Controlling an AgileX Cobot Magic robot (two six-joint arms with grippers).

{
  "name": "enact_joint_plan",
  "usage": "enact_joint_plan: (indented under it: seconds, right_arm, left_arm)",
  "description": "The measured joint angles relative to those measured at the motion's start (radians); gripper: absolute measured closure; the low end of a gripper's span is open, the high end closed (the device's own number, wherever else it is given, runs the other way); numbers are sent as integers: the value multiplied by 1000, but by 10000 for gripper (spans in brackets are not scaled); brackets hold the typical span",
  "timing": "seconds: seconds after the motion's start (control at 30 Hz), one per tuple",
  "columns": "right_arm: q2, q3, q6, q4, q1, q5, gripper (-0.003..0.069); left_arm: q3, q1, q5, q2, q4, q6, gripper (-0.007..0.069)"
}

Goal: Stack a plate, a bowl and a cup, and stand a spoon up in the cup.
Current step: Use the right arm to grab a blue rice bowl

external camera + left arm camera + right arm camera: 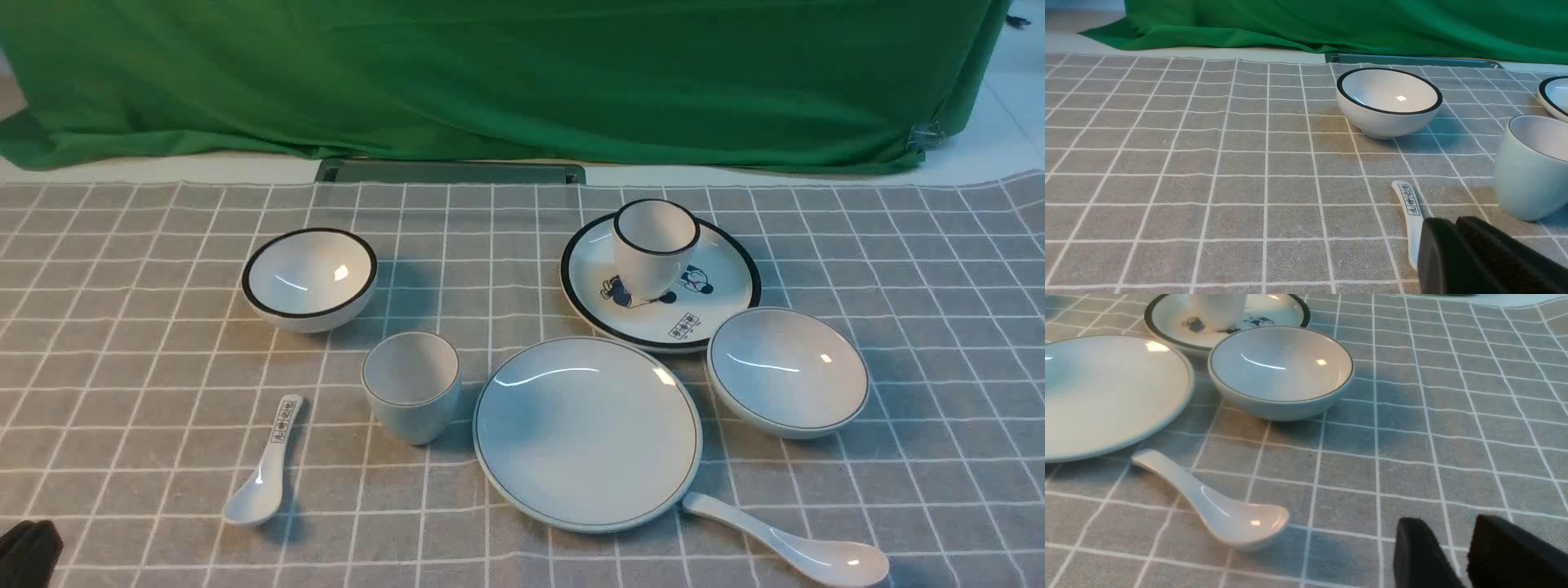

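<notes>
Plain white spoon (1216, 506) lies on the desk (1412, 437) near the released, empty right hand (1447, 526), plate (1106, 392) and bowl (1282, 367) beyond it. Left hand (1451, 222) is clenched on nothing, cup (1531, 171) near it.

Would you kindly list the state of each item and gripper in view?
plate: flat, empty
bowl: upright, empty
cup: upright, empty
spoon: lying, scoop up
black-rimmed bowl: upright, empty
black-rimmed cup: upright on cartoon plate
marked spoon: lying flat
left gripper: shut, empty
right gripper: open, empty
</notes>
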Motion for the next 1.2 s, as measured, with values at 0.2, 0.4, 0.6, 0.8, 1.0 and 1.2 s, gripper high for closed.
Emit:
enact_joint_plan:
  seconds: [0.2, 0.4, 0.6, 0.8, 1.0, 1.2]
  right_arm:
    - [0, 0, 0, 0, 0, 0, 417]
    - [0, 0, 0, 0, 0, 0, 417]
    - [0, 0, 0, 0, 0, 0, 417]
    - [0, 0, -1, 0, 0, 0, 417]
    - [0, 0, 0, 0, 0, 0, 417]
    - [0, 0, 0, 0, 0, 0, 417]
  left_arm:
    - [0, 0, 0, 0, 0, 0, 612]
    - [0, 0, 0, 0, 0, 0, 612]
    - [0, 0, 0, 0, 0, 0, 612]
    - [0, 0, 0, 0, 0, 0, 612]
    - [0, 0, -80, 0, -121, -46, 612]
    - [0, 0, -273, 0, -497, -188, 612]
